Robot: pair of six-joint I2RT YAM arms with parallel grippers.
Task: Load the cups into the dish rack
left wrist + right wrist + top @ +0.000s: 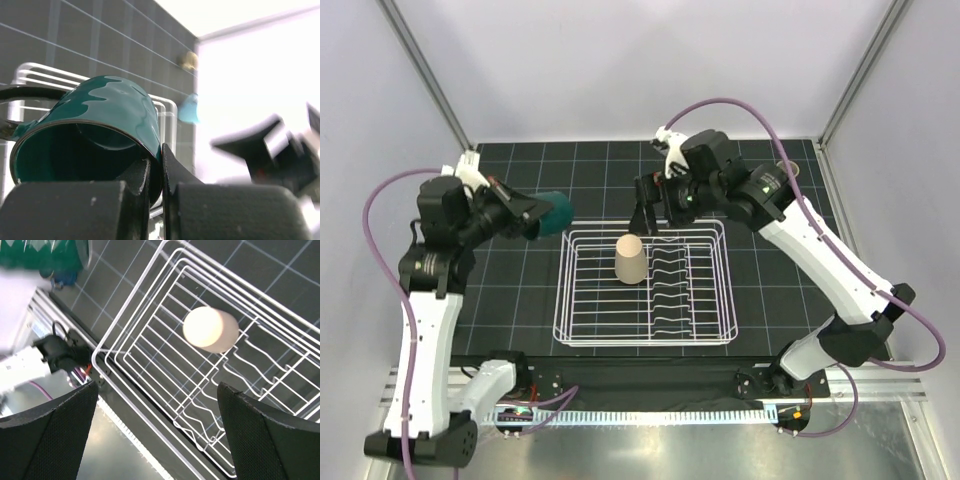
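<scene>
My left gripper (534,216) is shut on the rim wall of a dark teal-green mug (555,212) and holds it on its side in the air, left of the white wire dish rack (582,322). In the left wrist view the mug (107,107) fills the middle, with one finger inside and one outside the rim. A beige handleless cup (630,258) stands upside down inside the rack; it also shows in the right wrist view (210,329). My right gripper (648,220) is open and empty above the rack's far edge. A light blue mug (189,109) and a small tan mug (188,60) show blurred far off.
The rack (131,371) sits on a dark gridded mat (510,290), its wavy plate dividers (670,285) in the right half. The teal mug (45,255) shows at the top left of the right wrist view. White walls and metal posts bound the cell.
</scene>
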